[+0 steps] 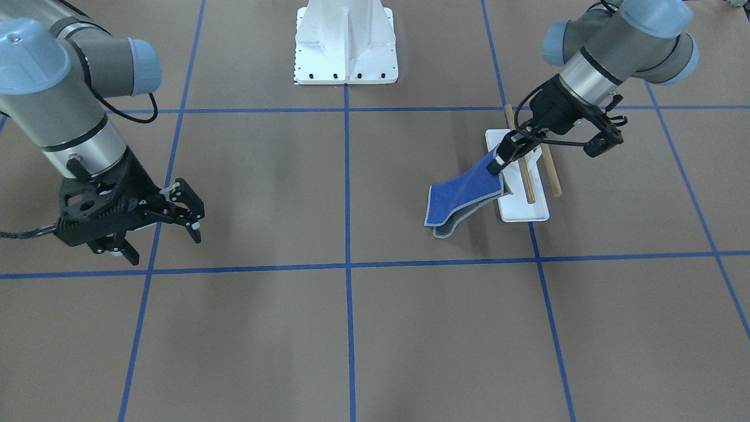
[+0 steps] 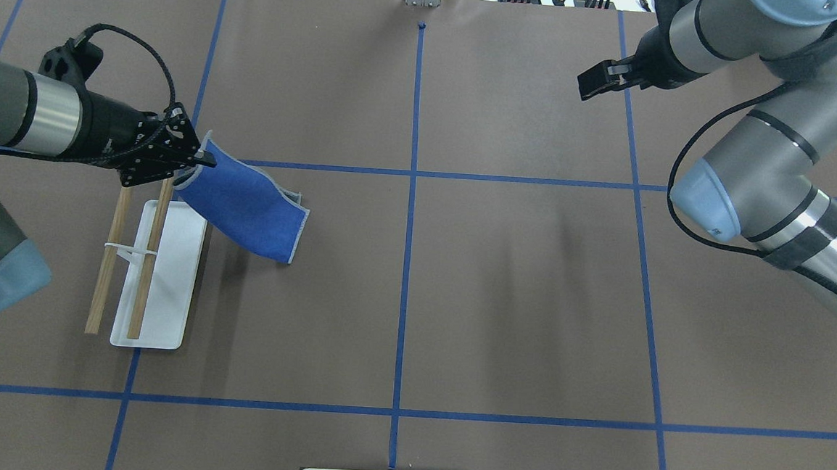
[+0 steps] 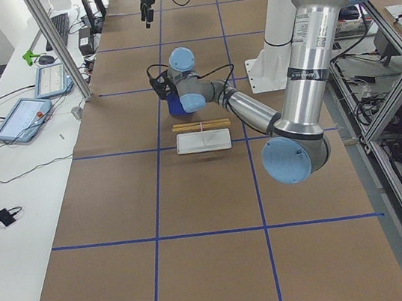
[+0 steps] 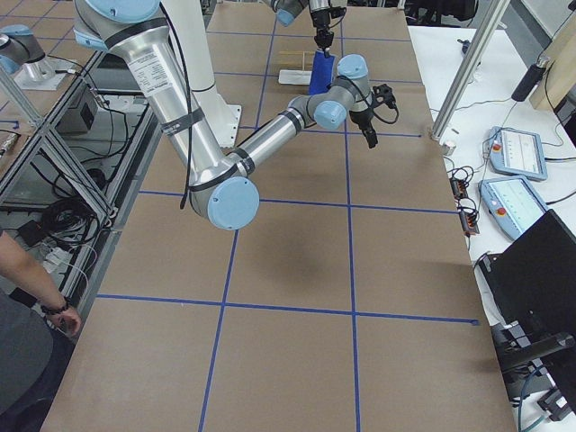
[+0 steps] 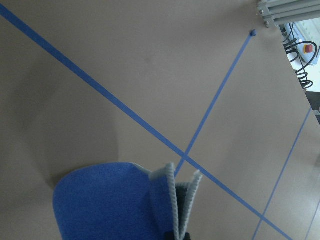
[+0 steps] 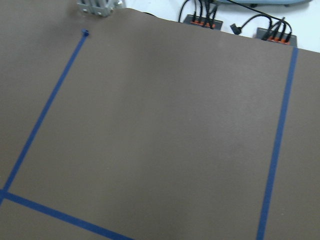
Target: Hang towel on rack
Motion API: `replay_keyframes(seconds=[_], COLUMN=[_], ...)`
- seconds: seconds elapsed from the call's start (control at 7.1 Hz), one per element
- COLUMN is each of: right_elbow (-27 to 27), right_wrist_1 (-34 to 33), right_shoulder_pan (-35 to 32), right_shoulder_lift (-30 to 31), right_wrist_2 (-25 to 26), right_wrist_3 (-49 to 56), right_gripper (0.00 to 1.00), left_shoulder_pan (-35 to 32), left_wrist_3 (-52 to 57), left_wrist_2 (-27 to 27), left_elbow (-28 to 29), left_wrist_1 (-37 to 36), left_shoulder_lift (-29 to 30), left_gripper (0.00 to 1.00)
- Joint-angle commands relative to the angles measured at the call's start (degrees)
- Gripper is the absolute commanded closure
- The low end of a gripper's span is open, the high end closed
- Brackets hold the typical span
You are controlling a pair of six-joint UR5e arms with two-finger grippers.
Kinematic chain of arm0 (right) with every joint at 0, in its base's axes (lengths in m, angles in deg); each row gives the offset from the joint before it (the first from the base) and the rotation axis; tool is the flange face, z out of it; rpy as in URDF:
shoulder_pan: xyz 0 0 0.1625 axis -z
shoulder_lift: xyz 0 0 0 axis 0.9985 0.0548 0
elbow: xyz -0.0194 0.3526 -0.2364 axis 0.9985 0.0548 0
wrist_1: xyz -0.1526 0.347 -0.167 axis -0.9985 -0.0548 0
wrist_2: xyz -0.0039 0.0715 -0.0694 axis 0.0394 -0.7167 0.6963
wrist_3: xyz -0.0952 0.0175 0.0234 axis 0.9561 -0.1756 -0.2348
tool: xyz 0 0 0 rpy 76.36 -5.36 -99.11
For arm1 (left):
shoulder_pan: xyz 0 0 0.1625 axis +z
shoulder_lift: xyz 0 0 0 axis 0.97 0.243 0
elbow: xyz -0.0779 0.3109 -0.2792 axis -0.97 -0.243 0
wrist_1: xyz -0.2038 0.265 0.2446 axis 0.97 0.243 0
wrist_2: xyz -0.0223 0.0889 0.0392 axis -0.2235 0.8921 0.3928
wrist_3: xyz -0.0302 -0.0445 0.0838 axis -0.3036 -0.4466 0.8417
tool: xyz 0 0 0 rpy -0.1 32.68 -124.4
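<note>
Starting at the left of the overhead view, your rack [image 2: 172, 285] stands with its two wooden dowels [image 2: 109, 260] bare, so nothing is hung yet. Just above the dowels' far ends, the left gripper [image 2: 203, 160] has its fingers pinched tight on one edge of the towel [image 2: 249, 206]. The towel hangs doubled over and slopes down toward the middle of the table [image 2: 458, 303], just beside the rack's base rather than over it. You cannot tell whether its lower edge touches the table. Watch that narrow grip: carried across, the trailing cloth could snag a dowel end and drag or tip the light rack, or land mostly on one side and slide off. The gripper also sits close enough to the dowels to knock them. Far to the right, the right gripper [image 1: 161, 240] hangs wide open and empty, well apart.
</note>
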Motion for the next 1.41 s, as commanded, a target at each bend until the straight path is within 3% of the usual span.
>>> replay_keyframes(seconds=[0.0, 0.14, 0.42, 0.7, 0.99, 1.27], right_elbow=[3.0, 6.3, 12.3, 12.4, 12.7, 12.6], right_wrist_1=[-0.2, -0.4, -0.3, -0.2, -0.1, 0.0], right_shoulder_pan=[-4.7, -8.4, -13.4, -15.3, -16.9, -20.4], right_shoulder_lift=[3.4, 4.6, 6.0, 8.4, 10.4, 13.8], right_wrist_2=[-1.0, -4.5, -6.0, -6.9, -7.5, -12.2], right_wrist_3=[4.9, 13.3, 26.0, 30.4, 31.6, 35.5], right_gripper=[0.0, 0.0, 0.0, 0.0, 0.0, 0.0], left_shoulder_pan=[-2.0, -2.8, -6.1, -10.8, -10.9, -10.9], left_wrist_3=[7.0, 10.2, 15.4, 15.7, 15.7, 16.2], left_wrist_2=[0.0, -0.1, -3.6, -9.5, -9.5, -9.3], left_elbow=[-0.2, -0.2, -0.2, 0.2, 1.0, 2.9], left_wrist_1=[0.4, 0.7, 1.7, 4.8, 5.6, 6.5], left_shoulder_lift=[-5.9, -7.8, -10.7, -13.3, -13.8, -13.7], left_gripper=[1.0, 1.0, 1.0, 1.0, 1.0, 1.0])
